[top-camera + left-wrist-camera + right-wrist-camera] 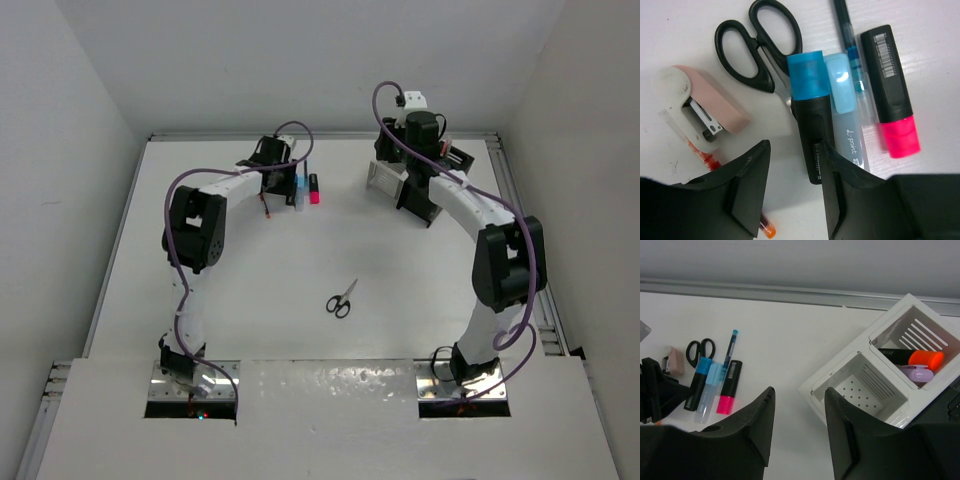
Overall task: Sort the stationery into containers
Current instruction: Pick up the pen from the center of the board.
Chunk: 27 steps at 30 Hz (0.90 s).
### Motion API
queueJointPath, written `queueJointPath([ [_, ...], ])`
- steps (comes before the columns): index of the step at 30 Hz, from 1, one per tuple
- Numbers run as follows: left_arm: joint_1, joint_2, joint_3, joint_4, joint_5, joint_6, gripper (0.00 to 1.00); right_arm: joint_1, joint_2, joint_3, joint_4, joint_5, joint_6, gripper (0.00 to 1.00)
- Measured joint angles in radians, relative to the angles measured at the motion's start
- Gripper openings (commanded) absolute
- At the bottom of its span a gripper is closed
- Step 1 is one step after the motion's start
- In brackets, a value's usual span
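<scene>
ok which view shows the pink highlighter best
The left wrist view: the pink highlighter lies close and whole, its barcode label and pink cap clear. The right wrist view shows it small, far to the left; the top view gives only a pink speck.

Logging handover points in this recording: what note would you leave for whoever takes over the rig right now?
Left gripper: open, jaws straddling the blue highlighter's end, no grip seen.
Right gripper: open, empty, beside the white box.
Done: orange marker and lilac bar share one white-box compartment; the next one is empty.
Left: blue highlighter, pink highlighter, pale-blue pen, scissors, stapler, red pen clustered under the left arm; second scissors alone mid-table.
</scene>
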Motion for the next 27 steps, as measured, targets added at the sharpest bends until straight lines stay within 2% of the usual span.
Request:
queueJointPath([
  [17,-0.032,0.023,0.024,0.037,-0.009,0.038,0.43,0.001,-0.04,-0.017,-0.035,-0.001,-0.008,0.44],
  [22,-0.041,0.024,0.033,0.037,-0.034,0.069,0.41,0.001,-0.04,-0.021,-0.043,-0.001,-0.021,0.44],
  [27,-0.042,0.026,0.033,0.037,-0.063,0.078,0.35,0.001,-0.049,-0.04,-0.045,-0.001,-0.024,0.44],
])
